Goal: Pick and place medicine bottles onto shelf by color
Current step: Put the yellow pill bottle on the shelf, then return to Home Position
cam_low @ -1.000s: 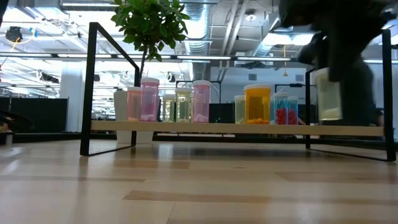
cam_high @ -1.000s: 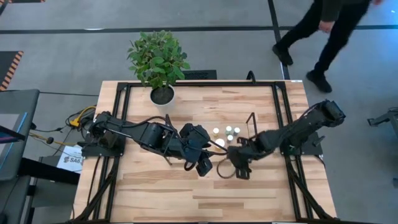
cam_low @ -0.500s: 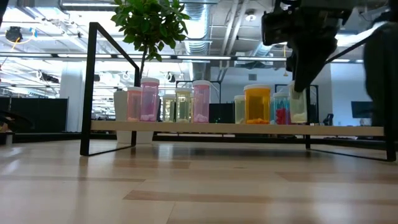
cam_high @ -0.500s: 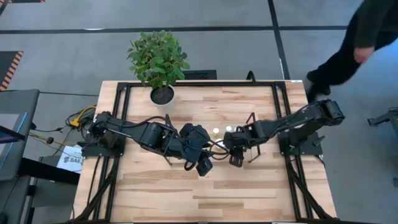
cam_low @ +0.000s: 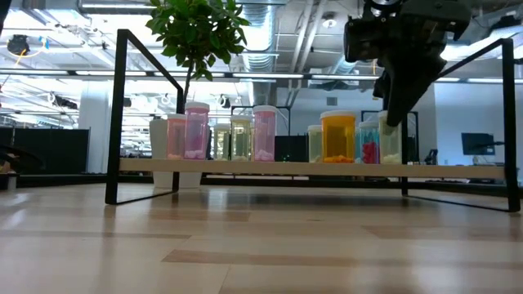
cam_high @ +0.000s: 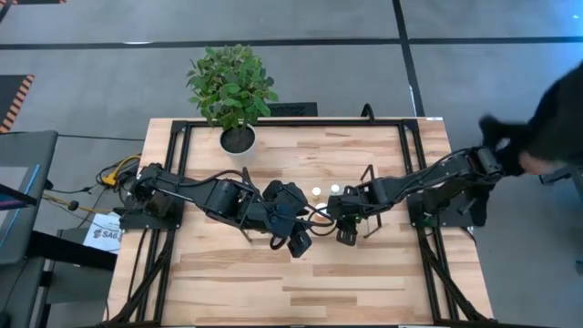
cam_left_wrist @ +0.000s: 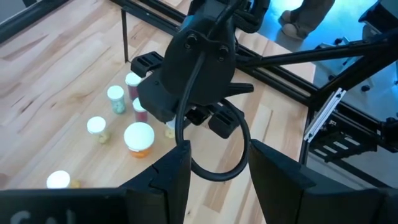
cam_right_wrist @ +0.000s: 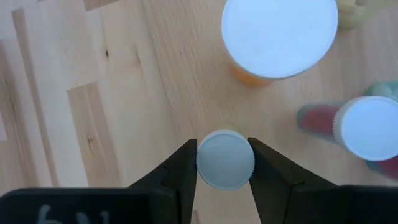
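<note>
White-capped medicine bottle point(cam_right_wrist: 225, 159) sits clamped between the right tool's point(cam_right_wrist: 224, 163) fingers, just beside the wide orange bottle point(cam_right_wrist: 278, 38).

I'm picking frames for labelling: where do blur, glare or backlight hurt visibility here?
High view: the person at the right edge is motion-smeared. Low view: bright ceiling lights backlight the right gripper, leaving it a silhouette. Right wrist view: the big orange bottle has a washed-out, soft white cap; the held bottle is sharper.
</note>
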